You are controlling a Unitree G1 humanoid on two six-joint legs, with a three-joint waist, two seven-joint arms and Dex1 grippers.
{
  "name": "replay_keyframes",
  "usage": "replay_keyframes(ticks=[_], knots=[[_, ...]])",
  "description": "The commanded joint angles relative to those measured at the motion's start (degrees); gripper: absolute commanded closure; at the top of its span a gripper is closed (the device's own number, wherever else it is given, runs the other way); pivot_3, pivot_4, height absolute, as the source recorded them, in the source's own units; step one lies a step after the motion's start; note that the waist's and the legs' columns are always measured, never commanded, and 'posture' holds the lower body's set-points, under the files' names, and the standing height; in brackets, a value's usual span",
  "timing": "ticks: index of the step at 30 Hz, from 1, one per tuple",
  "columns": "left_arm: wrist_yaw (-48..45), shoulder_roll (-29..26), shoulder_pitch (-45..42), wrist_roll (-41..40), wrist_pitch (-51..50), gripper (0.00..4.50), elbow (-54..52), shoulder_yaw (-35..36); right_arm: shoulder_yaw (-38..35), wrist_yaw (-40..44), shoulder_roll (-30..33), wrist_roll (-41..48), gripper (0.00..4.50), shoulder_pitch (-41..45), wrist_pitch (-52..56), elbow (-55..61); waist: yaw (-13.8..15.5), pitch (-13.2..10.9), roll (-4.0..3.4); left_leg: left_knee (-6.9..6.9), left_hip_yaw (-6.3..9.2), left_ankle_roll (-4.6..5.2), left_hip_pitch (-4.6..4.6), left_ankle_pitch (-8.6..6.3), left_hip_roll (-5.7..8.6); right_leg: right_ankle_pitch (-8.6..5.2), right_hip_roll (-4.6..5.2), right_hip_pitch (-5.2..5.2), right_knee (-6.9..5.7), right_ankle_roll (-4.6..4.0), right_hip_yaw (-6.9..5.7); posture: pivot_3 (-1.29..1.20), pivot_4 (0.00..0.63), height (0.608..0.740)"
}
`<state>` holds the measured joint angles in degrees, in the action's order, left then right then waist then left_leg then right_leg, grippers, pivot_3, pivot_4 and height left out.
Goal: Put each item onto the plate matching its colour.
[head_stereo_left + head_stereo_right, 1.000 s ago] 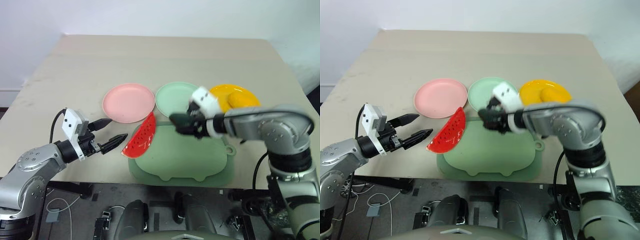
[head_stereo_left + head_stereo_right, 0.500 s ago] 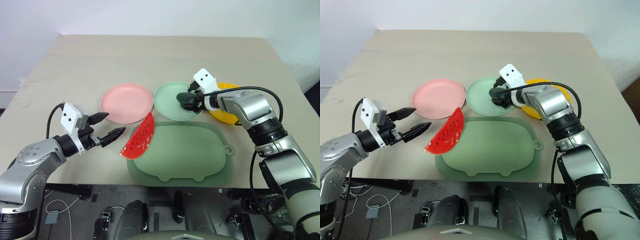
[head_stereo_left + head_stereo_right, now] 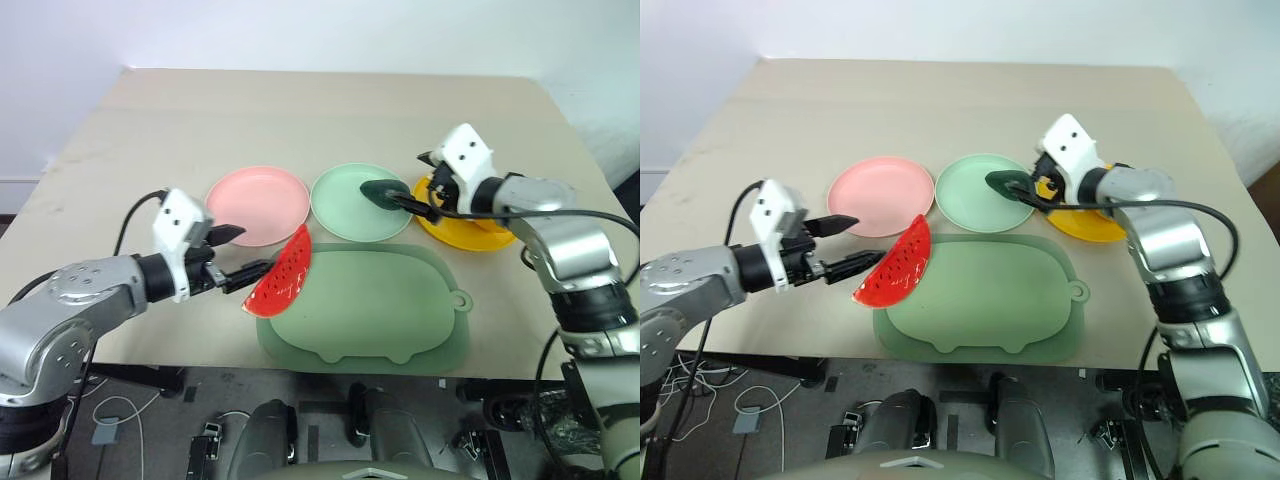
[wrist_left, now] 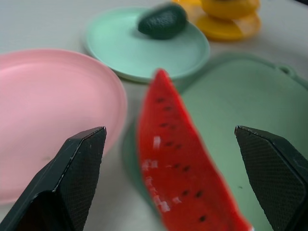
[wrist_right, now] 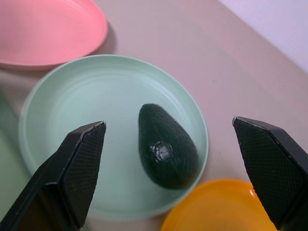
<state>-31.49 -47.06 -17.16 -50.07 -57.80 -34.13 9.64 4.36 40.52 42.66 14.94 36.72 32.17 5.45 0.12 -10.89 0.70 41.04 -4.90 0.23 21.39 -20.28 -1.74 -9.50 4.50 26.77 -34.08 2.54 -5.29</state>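
Right gripper (image 5: 168, 139), fingers spread wide and empty, hangs just above the avocado (image 5: 167, 146), which lies on the mint plate (image 3: 345, 210), apparently set there to match its colour. Beside that plate, the yellow fruit (image 4: 230, 7) sits on the yellow plate (image 3: 475, 232). Left gripper (image 4: 168, 159), fingers apart, points nearly level at the watermelon wedge (image 3: 282, 274), off the pink plate (image 3: 255, 203) on the mat (image 3: 380, 310).
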Motion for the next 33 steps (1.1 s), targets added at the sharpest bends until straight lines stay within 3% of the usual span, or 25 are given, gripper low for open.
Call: replay_keyframes(ticks=[1,9,15,19,33], knots=[[2.0,-0.8,-5.3,-0.5,-5.2,0.00,-0.9,-4.3,-6.2,1.8,2.0,3.6,0.05,-4.6,1.1,9.1,0.2,0.0,0.00,0.00,0.01,-0.02,0.00,0.02,0.00,0.00,0.00,0.00,-0.03,0.00,0.01,0.00,0.150,0.740],[4.8,1.2,-10.7,8.3,-9.2,0.00,5.0,-16.2,-15.0,7.2,3.7,15.5,0.05,-18.7,5.9,24.4,0.6,0.0,0.06,0.01,0.06,-0.03,-0.04,0.02,0.04,-0.01,-0.04,-0.07,0.01,-0.01,0.01,0.00,0.150,0.740],[3.4,2.5,-12.3,15.3,-7.4,0.00,10.0,-23.4,-12.1,5.8,2.3,16.1,0.05,-22.6,5.3,27.7,0.6,0.0,0.08,0.01,0.05,-0.02,-0.06,0.01,0.04,-0.02,-0.04,-0.08,0.02,-0.02,0.03,0.00,0.150,0.740],[3.1,3.8,-12.4,17.8,-5.9,0.70,11.8,-23.4,-10.4,4.6,1.0,15.9,0.00,-22.7,5.2,27.5,0.7,0.0,0.10,0.02,0.07,-0.02,-0.06,0.02,0.08,-0.02,-0.01,-0.10,0.01,-0.02,0.02,0.00,0.150,0.740],[1.6,6.3,-14.6,14.3,-6.8,0.74,8.6,-12.3,-9.3,7.1,1.4,17.5,0.00,-21.5,5.3,26.0,0.7,-0.1,0.14,0.07,0.10,-0.02,-0.04,0.02,0.08,-0.01,0.00,-0.10,-0.01,-0.01,0.02,0.00,0.150,0.740]])
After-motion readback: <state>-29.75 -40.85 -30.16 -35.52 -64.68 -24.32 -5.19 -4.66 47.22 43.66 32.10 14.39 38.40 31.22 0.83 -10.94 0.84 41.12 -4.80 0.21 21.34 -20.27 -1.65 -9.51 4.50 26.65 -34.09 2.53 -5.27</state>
